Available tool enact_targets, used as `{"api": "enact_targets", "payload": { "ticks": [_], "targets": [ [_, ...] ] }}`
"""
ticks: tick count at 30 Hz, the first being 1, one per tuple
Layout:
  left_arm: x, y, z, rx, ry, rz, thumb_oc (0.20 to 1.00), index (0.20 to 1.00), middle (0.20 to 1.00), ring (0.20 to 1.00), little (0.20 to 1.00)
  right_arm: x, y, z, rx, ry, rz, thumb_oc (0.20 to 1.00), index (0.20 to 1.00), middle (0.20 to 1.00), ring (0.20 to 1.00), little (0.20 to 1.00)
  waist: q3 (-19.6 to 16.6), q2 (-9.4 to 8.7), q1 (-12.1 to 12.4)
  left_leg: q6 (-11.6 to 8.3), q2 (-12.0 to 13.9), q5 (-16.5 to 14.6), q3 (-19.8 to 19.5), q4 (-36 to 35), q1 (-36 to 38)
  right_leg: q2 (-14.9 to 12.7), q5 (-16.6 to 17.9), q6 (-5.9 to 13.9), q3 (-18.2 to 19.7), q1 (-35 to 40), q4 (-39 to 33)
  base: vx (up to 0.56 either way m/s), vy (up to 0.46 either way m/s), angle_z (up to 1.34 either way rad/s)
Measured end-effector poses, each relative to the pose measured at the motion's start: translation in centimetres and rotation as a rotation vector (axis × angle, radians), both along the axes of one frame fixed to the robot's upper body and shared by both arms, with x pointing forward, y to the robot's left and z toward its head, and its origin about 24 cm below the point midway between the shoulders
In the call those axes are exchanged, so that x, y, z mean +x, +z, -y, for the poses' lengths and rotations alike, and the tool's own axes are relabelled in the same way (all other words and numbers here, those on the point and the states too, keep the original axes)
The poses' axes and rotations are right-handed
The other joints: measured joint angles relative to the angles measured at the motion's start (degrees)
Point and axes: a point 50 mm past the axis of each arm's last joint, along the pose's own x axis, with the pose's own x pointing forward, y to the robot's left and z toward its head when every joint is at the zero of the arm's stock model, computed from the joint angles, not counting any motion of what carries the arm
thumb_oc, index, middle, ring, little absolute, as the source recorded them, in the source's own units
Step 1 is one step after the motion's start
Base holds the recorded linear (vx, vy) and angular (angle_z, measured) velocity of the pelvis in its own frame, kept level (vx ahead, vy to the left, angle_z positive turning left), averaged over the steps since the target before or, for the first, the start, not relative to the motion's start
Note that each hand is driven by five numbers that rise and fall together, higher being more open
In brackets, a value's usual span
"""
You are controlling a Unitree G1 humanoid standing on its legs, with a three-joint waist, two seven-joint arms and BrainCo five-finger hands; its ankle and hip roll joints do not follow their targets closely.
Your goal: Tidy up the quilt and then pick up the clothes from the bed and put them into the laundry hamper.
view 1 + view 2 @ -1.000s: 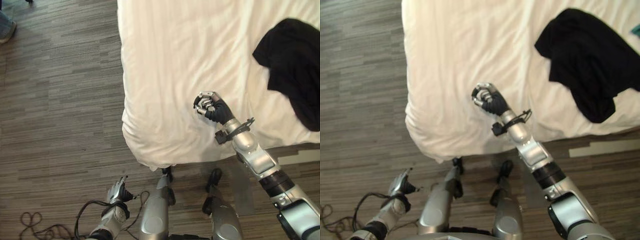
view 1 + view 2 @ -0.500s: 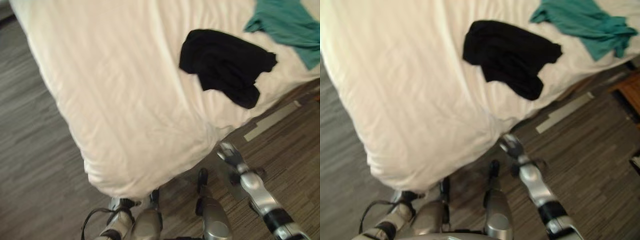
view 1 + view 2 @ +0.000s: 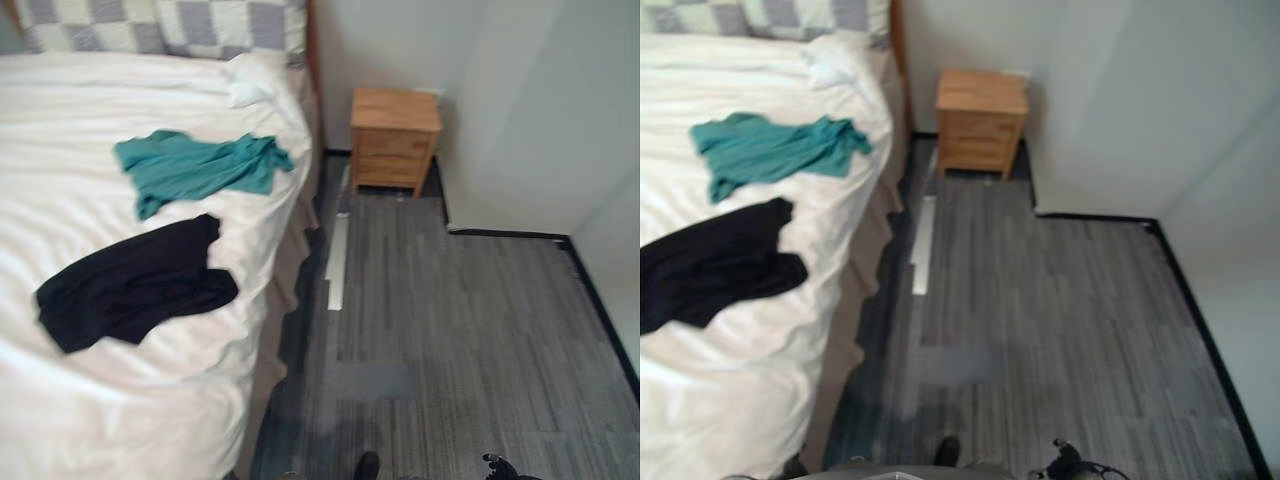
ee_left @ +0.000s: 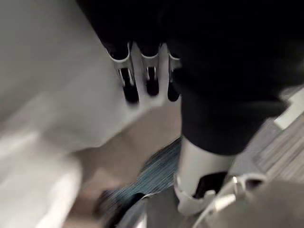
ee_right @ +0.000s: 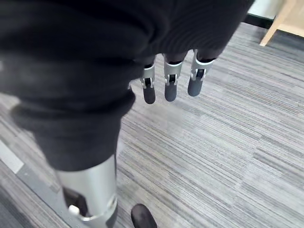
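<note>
Clothes, black garment (image 3: 135, 285) and teal garment (image 3: 195, 165), laid on quilt (image 3: 120, 400), left hand (image 4: 142, 71) and right hand (image 5: 171, 80) hung straight-fingered, nothing held.

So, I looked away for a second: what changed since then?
The right hand left the quilt, where it was curled, and now hangs relaxed over the floor. The camera swung toward the nightstand. The black garment and teal garment lie untouched.

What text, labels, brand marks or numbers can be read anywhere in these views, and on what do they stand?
None: no readable text shows.
Teal garment, black garment and white quilt: no print or tag visible.
Small wooden nightstand: plain fronts.
Pale strip on the grey floor: blank.
</note>
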Motion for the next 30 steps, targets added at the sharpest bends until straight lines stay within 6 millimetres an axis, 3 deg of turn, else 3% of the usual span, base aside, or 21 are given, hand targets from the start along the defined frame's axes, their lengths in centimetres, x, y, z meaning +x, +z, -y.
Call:
{"api": "enact_targets", "payload": {
  "ticks": [1, 3, 5, 7, 8, 10, 11, 13, 14, 15, 16, 18, 19, 20, 21, 22, 26, 27, 28, 29, 30],
  "targets": [
    [1.1, 0.3, 0.2, -0.007, 0.0, 0.036, 1.0, 1.0, 1.0, 1.0, 1.0, 0.7, 0.2, 0.0, -0.002, 0.006, 0.013, 1.0, 1.0, 1.0, 1.0, 1.0, 1.0, -0.44, 1.6, 0.23, -2.0, 0.0, -0.6, -1.7, -1.1, -0.4, 0.7, 1.44, 1.2, 0.2, -0.7, 0.1, -0.054, -1.31],
    [3.1, 0.8, 0.7, -0.016, -0.008, 0.092, 1.0, 1.0, 1.0, 1.0, 1.0, 1.4, 0.3, -0.2, 0.0, 0.017, 0.032, 1.0, 1.0, 1.0, 1.0, 1.0, 2.6, -0.7, 1.8, 1.75, -3.8, 2.0, 0.0, -6.7, -5.0, -1.0, 1.0, 2.04, 1.5, 1.0, -2.6, 0.12, -0.02, -0.51],
    [5.0, 1.4, 1.3, -0.03, -0.026, 0.151, 1.0, 1.0, 1.0, 1.0, 1.0, 0.7, 0.1, 0.2, -0.015, 0.001, -0.007, 1.0, 1.0, 1.0, 1.0, 1.0, 5.5, 0.69, 1.9, 2.69, -6.5, 8.7, 2.8, -14.5, -7.8, -0.9, 0.3, 2.68, 1.6, 3.1, -3.0, 0.24, -0.057, 0.03],
    [5.1, 1.4, 1.3, -0.032, -0.026, 0.143, 1.0, 1.0, 1.0, 1.0, 1.0, 0.8, 0.1, 0.6, -0.026, -0.025, -0.015, 1.0, 1.0, 1.0, 1.0, 1.0, 6.5, 1.52, 2.2, 2.44, -7.4, 13.5, 5.1, -19.7, -8.2, -0.8, -0.1, 2.83, 1.1, 3.8, -3.0, 0.19, -0.036, 0.02],
    [4.8, 1.2, 1.1, -0.026, -0.02, 0.119, 1.0, 1.0, 1.0, 1.0, 1.0, 0.9, 0.1, 0.7, -0.03, -0.029, -0.018, 1.0, 1.0, 1.0, 1.0, 1.0, 7.2, 2.17, 2.1, 3.08, -7.4, 16.1, 6.1, -23.3, -6.9, -0.1, -0.2, 3.73, 1.7, 4.7, -2.9, 0.15, -0.017, -0.22],
    [3.6, 0.7, 0.9, -0.03, -0.014, 0.073, 1.0, 1.0, 1.0, 1.0, 1.0, 1.0, 0.2, 0.7, -0.019, -0.06, 0.0, 1.0, 1.0, 1.0, 1.0, 1.0, 7.5, 2.37, 3.4, 5.77, -7.5, 17.2, 5.9, -27.9, -2.5, 0.0, -1.3, 5.53, 2.7, 6.4, -1.9, 0.15, -0.02, -0.36],
    [2.7, 0.4, 1.0, -0.04, -0.015, 0.035, 1.0, 1.0, 1.0, 1.0, 1.0, 1.0, 0.2, 0.6, -0.011, -0.07, 0.007, 1.0, 1.0, 1.0, 1.0, 1.0, 7.7, 2.31, 3.4, 10.3, -8.0, 19.1, 6.4, -32.1, 1.9, -0.8, -3.0, 8.28, -0.3, 7.5, 1.7, 0.17, -0.014, -0.18],
    [3.2, 0.5, 1.1, -0.04, -0.027, 0.042, 1.0, 1.0, 1.0, 1.0, 1.0, 1.6, 0.3, 0.5, -0.001, -0.08, 0.027, 1.0, 1.0, 1.0, 1.0, 1.0, 8.3, 2.7, 3.3, 14.43, -7.6, 18.8, 6.5, -32.4, 3.7, -1.8, -3.9, 10.19, -4.1, 4.7, 11.3, 0.11, -0.002, -0.1],
    [3.5, 0.5, 1.3, -0.045, -0.032, 0.043, 1.0, 1.0, 1.0, 1.0, 1.0, 2.4, 0.7, 0.8, 0.003, -0.112, 0.062, 1.0, 1.0, 1.0, 1.0, 1.0, 9.4, 4.39, 3.1, 14.96, -6.7, 18.7, 6.2, -32.0, 4.6, -3.1, -3.4, 11.41, -4.1, -0.1, 23.4, 0.12, -0.056, 0.26],
    [3.3, 0.4, 1.4, -0.043, -0.05, 0.033, 1.0, 1.0, 1.0, 1.0, 1.0, 3.5, 1.3, 1.0, 0.016, -0.144, 0.118, 1.0, 1.0, 1.0, 1.0, 1.0, 9.9, 5.86, 0.3, 15.84, -6.6, 17.3, 4.1, -32.4, 5.4, -7.3, -5.5, 17.35, -4.0, -9.6, 39.3, 0.1, -0.058, 0.68],
    [3.4, 0.4, 1.6, -0.049, -0.058, 0.04, 1.0, 1.0, 1.0, 1.0, 1.0, 3.2, 1.1, 0.6, 0.024, -0.144, 0.11, 1.0, 1.0, 1.0, 1.0, 1.0, 10.0, 6.03, -0.5, 15.25, -7.6, 16.8, 3.1, -32.7, 5.6, -9.6, -6.7, 17.74, -3.1, -10.7, 36.1, 0.17, -0.134, 0.99],
    [3.9, 0.5, 2.2, -0.059, -0.069, 0.06, 1.0, 1.0, 1.0, 1.0, 1.0, 3.1, 0.9, 0.2, 0.035, -0.153, 0.096, 1.0, 1.0, 1.0, 1.0, 1.0, 9.5, 4.65, -0.6, 15.5, -10.3, 16.5, 1.0, -32.9, 5.6, -12.8, -7.2, 16.89, -0.9, -10.4, 24.2, 0.12, -0.139, 1.07],
    [4.9, 0.9, 2.5, -0.079, -0.102, 0.086, 1.0, 1.0, 1.0, 1.0, 1.0, 3.2, 0.8, -0.3, 0.056, -0.155, 0.102, 1.0, 1.0, 1.0, 1.0, 1.0, 8.8, 3.56, -0.8, 15.41, -12.4, 16.8, -1.8, -32.7, 5.6, -13.1, -6.8, 16.54, 6.5, -9.1, 12.9, 0.15, -0.172, 1.3],
    [5.0, 0.9, 2.6, -0.1, -0.1, 0.079, 1.0, 1.0, 1.0, 1.0, 1.0, 4.0, 0.9, -1.1, 0.077, -0.148, 0.122, 1.0, 1.0, 1.0, 1.0, 1.0, 8.5, 2.94, -0.8, 15.62, -13.5, 16.6, -2.8, -32.7, 6.0, -13.4, -5.7, 16.26, 8.1, -8.0, 7.7, 0.19, -0.224, 1.09],
    [4.9, 0.8, 2.6, -0.105, -0.09, 0.075, 1.0, 1.0, 1.0, 1.0, 1.0, 4.5, 1.0, -1.5, 0.089, -0.141, 0.135, 1.0, 1.0, 1.0, 1.0, 1.0, 8.4, 2.8, -0.8, 16.1, -13.7, 16.5, -3.1, -32.7, 6.6, -13.5, -4.6, 16.1, 7.7, -7.3, 6.0, 0.14, -0.169, 0.64],
    [4.4, 0.6, 2.5, -0.111, -0.06, 0.064, 1.0, 1.0, 1.0, 1.0, 1.0, 5.3, 1.2, -2.4, 0.114, -0.131, 0.159, 1.0, 1.0, 1.0, 1.0, 1.0, 8.2, 2.74, -0.3, 16.24, -14.0, 15.8, -3.5, -32.7, 8.3, -13.2, -2.1, 15.32, 4.5, -5.5, 3.9, 0.09, -0.12, 0.32],
    [2.2, 0.1, 1.9, -0.095, -0.034, 0.021, 1.0, 1.0, 1.0, 1.0, 1.0, 3.9, 0.5, -2.6, 0.12, -0.142, 0.117, 1.0, 1.0, 1.0, 1.0, 1.0, 4.4, 1.78, -0.2, 14.2, -15.3, 12.9, -5.8, -32.7, 12.0, -13.4, 9.2, 11.8, 2.0, 0.8, -3.1, 0.11, -0.128, 0.29],
    [-0.4, -0.2, 0.5, -0.057, 0.03, -0.001, 1.0, 1.0, 1.0, 1.0, 1.0, 1.7, 0.1, -1.0, 0.061, -0.131, 0.044, 1.0, 1.0, 1.0, 1.0, 1.0, 2.7, 4.83, 0.5, 9.4, -8.8, 10.7, -4.8, -31.1, 11.6, -7.5, 6.1, 8.13, -0.5, 2.4, -3.1, 0.05, -0.063, -0.13],
    [-0.3, -0.2, 0.5, -0.057, 0.03, 0.0, 1.0, 1.0, 1.0, 1.0, 1.0, 1.7, 0.1, -1.0, 0.061, -0.131, 0.044, 1.0, 1.0, 1.0, 1.0, 1.0, 2.7, 4.83, 0.5, 9.4, -8.8, 10.7, -4.7, -31.1, 11.6, -7.5, 6.1, 8.13, -0.5, 2.4, -3.1, 0.18, -0.115, 0.0],
    [-0.4, -0.3, 0.4, -0.057, 0.024, -0.026, 1.0, 1.0, 1.0, 1.0, 1.0, 1.4, 0.0, -0.8, 0.077, -0.198, 0.042, 1.0, 1.0, 1.0, 1.0, 1.0, 3.4, 3.96, -1.7, 8.51, -8.6, 10.2, -2.4, -31.1, 11.7, -7.8, 6.7, 8.43, -2.3, 2.6, -2.7, 0.15, -0.064, 0.11],
    [-0.8, -0.4, 0.3, -0.059, 0.03, -0.049, 1.0, 1.0, 1.0, 1.0, 1.0, 1.5, 0.0, -0.8, 0.085, -0.223, 0.049, 1.0, 1.0, 1.0, 1.0, 1.0, 3.4, 4.4, -2.5, 8.1, -8.2, 10.1, -1.2, -31.9, 12.4, -7.9, 6.4, 9.02, -3.7, 2.9, -2.8, 0.2, -0.077, 0.07]
  ]
}}
